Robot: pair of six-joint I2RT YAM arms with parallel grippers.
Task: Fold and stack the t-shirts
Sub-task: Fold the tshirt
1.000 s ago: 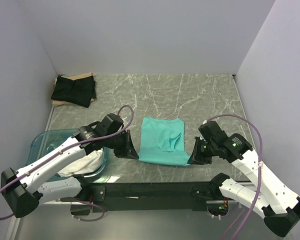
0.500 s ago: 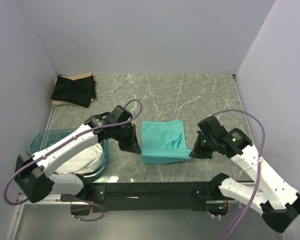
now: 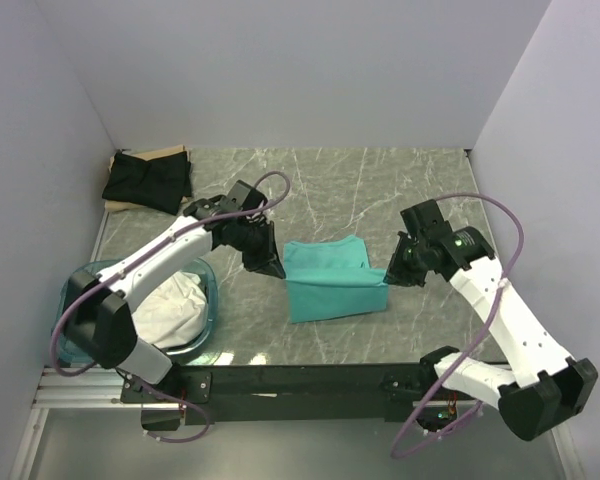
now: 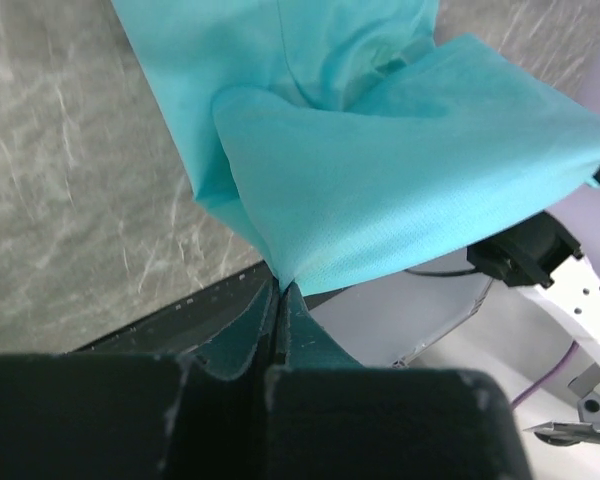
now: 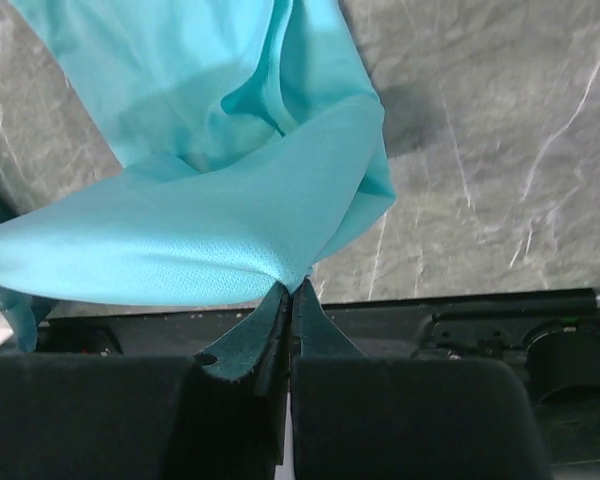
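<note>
While both grippers pinch it, the teal shirt (image 3: 332, 278) is held doubled over near the table's (image 3: 380, 190) middle. The left gripper (image 3: 277, 268) is clamped on its nine-o'clock corner and the right gripper (image 3: 387, 273) on its three-o'clock corner. A black shirt (image 3: 147, 180) lies at ten o'clock, and white shirts (image 3: 170, 308) fill the tub (image 3: 80, 285) at eight.

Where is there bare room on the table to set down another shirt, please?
Free: the far marble between the black shirt and right wall, and the near strip before the teal shirt. Crowded: the tub at left; the middle, where left claw and right claw pinch that shirt.
</note>
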